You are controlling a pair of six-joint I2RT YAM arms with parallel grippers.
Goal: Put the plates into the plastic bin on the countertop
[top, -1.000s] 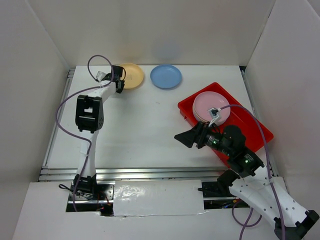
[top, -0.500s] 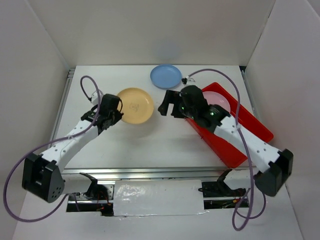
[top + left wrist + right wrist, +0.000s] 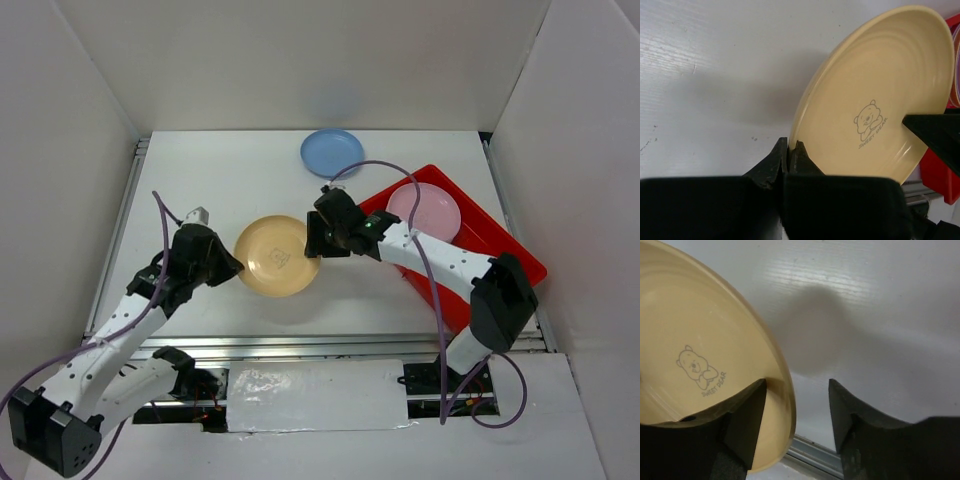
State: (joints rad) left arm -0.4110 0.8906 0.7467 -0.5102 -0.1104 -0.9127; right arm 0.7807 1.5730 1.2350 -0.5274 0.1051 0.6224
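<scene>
A yellow-orange plate point(image 3: 277, 256) with a bear print hangs tilted above the countertop point(image 3: 250, 195). My left gripper point(image 3: 232, 268) is shut on its left rim; in the left wrist view the fingers pinch the plate point(image 3: 880, 95) edge at the left gripper point(image 3: 790, 145). My right gripper point(image 3: 312, 240) straddles the opposite rim, open. In the right wrist view one finger lies over the plate point(image 3: 690, 340) and the other stands clear of it, either side of the right gripper point(image 3: 796, 384). A blue plate point(image 3: 332, 152) lies at the back. A pink plate point(image 3: 424, 212) tops a stack in the red plastic bin point(image 3: 500, 250).
White walls close in the countertop on three sides. A metal rail point(image 3: 300, 345) runs along the front edge. The bin sits askew at the right, close to the right wall. Purple cables loop from both arms.
The left arm carried the yellow-orange plate from the back left to the middle front. The right arm swung from the bin to the plate's right rim, and its jaws have narrowed.
</scene>
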